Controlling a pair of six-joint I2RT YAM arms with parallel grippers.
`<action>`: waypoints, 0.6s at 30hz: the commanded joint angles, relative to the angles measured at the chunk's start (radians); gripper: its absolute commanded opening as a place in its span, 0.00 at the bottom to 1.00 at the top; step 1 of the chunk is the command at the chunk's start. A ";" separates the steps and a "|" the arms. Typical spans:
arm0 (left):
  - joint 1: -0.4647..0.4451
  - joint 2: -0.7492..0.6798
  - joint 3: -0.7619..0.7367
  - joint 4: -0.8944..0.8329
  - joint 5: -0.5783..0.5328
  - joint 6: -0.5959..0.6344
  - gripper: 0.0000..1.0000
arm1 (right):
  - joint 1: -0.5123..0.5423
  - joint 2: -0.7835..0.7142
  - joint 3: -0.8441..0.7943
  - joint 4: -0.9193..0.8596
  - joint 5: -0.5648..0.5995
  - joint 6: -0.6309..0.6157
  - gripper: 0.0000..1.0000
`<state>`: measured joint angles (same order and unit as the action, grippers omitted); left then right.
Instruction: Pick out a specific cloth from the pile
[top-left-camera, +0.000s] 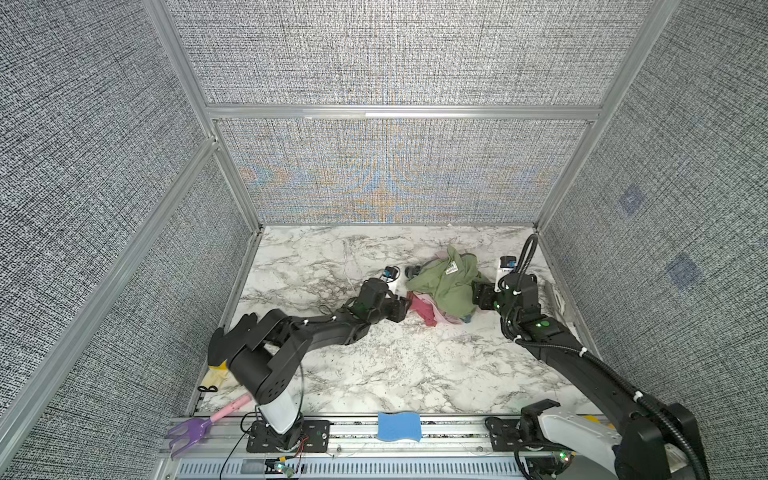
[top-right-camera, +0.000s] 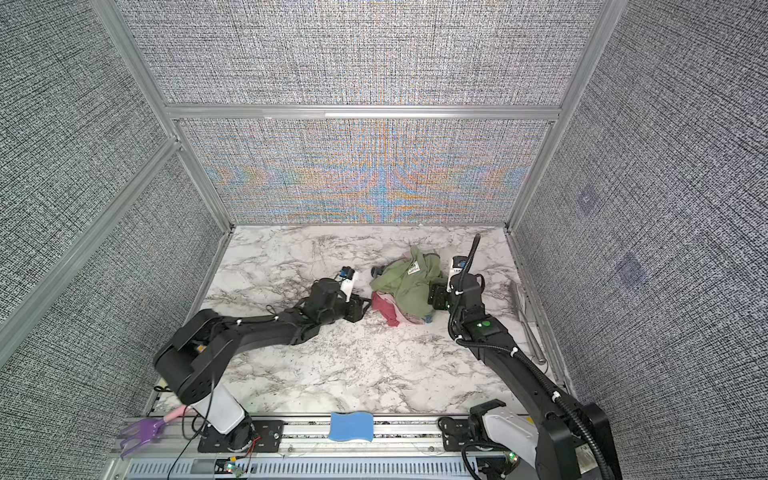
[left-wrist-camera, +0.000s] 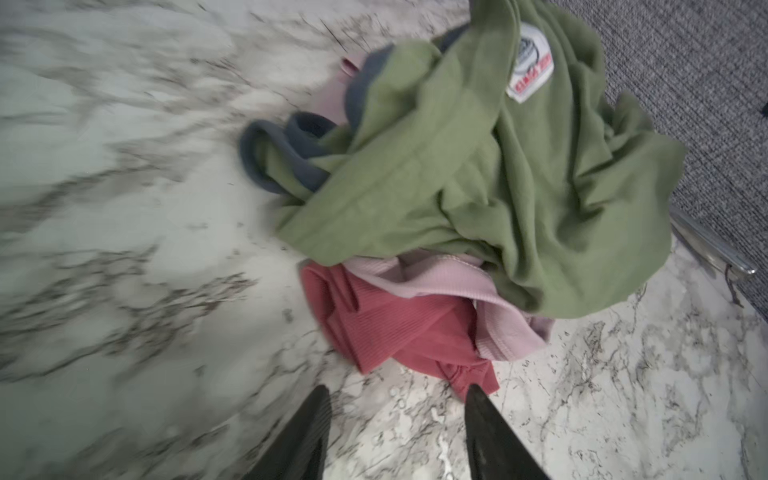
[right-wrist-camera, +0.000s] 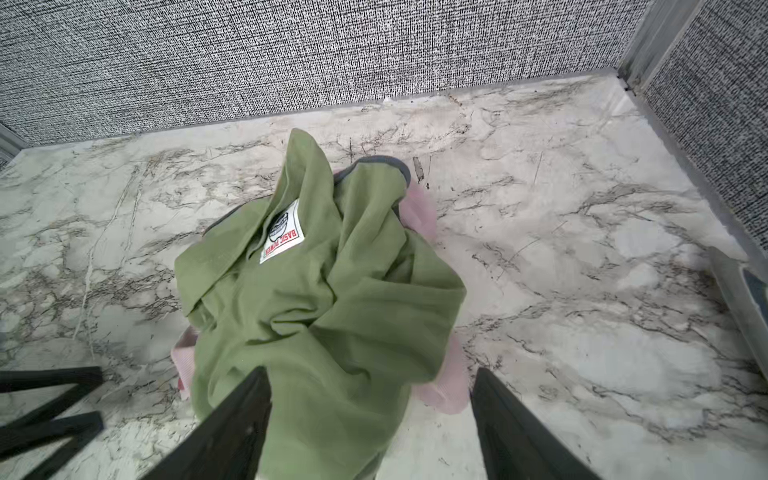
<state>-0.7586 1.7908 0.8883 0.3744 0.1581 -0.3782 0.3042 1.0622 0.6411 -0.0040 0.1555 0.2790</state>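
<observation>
Both matte black: left arm (top-left-camera: 324, 328), right arm (top-left-camera: 582, 365). White shells (top-left-camera: 282, 409) at the bases, on black plates (top-left-camera: 318, 430) with screws. The right arm carries corrugated black conduit (top-left-camera: 524, 253), white zip ties (top-left-camera: 584, 353) and green LEDs (top-left-camera: 539, 325). White wrist cams (top-left-camera: 506, 264) have blue fronts. The left gripper (left-wrist-camera: 397, 388) and right gripper (right-wrist-camera: 372, 370) have black tapered fingers.

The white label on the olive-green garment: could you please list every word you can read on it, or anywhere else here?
"BASIC": red capitals on the white sewn label of the olive-green fabric garment.
Second red word and round emblem print on that label: too blurred to read.
Nothing else readable.
</observation>
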 joint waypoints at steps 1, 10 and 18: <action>-0.013 0.063 0.071 -0.061 0.017 -0.014 0.51 | 0.002 -0.032 -0.015 -0.029 -0.007 0.033 0.78; -0.015 -0.020 -0.023 0.002 -0.063 -0.058 0.50 | 0.127 -0.072 -0.007 -0.079 -0.008 0.042 0.71; 0.012 -0.177 -0.062 -0.182 -0.290 -0.135 0.50 | 0.384 0.199 0.113 -0.060 0.044 0.046 0.67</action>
<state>-0.7574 1.6447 0.8349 0.2569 -0.0399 -0.4973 0.6502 1.1946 0.7174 -0.0700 0.1719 0.3145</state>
